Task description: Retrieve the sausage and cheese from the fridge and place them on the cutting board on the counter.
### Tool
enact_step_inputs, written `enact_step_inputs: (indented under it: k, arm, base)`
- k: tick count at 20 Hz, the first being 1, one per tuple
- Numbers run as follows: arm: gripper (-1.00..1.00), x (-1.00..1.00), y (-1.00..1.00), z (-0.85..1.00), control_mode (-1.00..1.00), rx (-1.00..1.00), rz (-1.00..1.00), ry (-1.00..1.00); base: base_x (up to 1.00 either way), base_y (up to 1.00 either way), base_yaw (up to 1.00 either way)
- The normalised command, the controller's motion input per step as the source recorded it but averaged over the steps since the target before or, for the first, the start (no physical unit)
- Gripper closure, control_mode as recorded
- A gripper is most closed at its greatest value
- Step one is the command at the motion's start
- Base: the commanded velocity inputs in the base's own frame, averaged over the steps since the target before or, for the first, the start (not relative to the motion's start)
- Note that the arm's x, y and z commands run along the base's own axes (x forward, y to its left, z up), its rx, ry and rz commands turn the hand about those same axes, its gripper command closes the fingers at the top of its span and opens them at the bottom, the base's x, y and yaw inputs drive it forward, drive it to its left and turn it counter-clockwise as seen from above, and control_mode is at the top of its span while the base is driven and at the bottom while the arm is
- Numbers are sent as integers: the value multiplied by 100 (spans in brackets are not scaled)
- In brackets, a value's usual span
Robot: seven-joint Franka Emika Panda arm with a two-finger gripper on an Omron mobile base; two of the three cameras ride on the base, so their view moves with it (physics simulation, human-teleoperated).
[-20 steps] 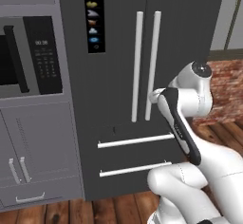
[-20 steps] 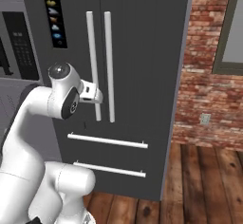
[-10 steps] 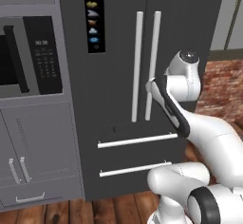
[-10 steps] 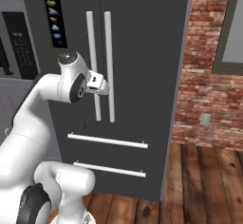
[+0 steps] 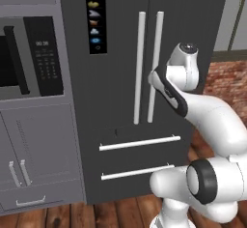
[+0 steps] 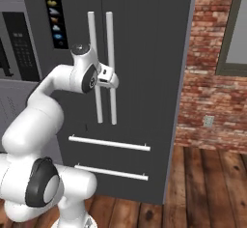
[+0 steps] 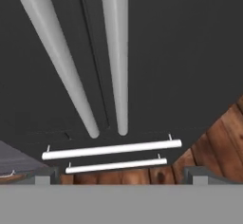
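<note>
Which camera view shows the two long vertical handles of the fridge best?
The left base view: both vertical handles of the fridge show nearly full length, only slightly covered by the arm. In the right base view the arm crosses their middle. The hand view shows just their lower ends, seen steeply.

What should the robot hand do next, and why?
Probably ease forward onto the right door handle and close on it. The fridge is shut, so the food inside can't be reached yet, and the gripper hangs open just in front of the two upright handles, holding nothing.
</note>
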Motion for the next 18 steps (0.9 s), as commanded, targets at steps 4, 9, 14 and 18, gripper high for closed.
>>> enact_step_inputs:
  k: [4, 9, 14, 18]
  arm:
    - [-100, 49, 5, -4, -100, 0, 0, 0]
    - [-100, 44, 1, -8, -100, 0, 0, 0]
    - [-100, 49, -3, -18, -100, 0, 0, 0]
    - [-100, 52, 0, -17, -100, 0, 0, -5]
  base:
    - [0, 0, 0]
    - [0, 0, 0]
    - [0, 0, 0]
    - [0, 0, 0]
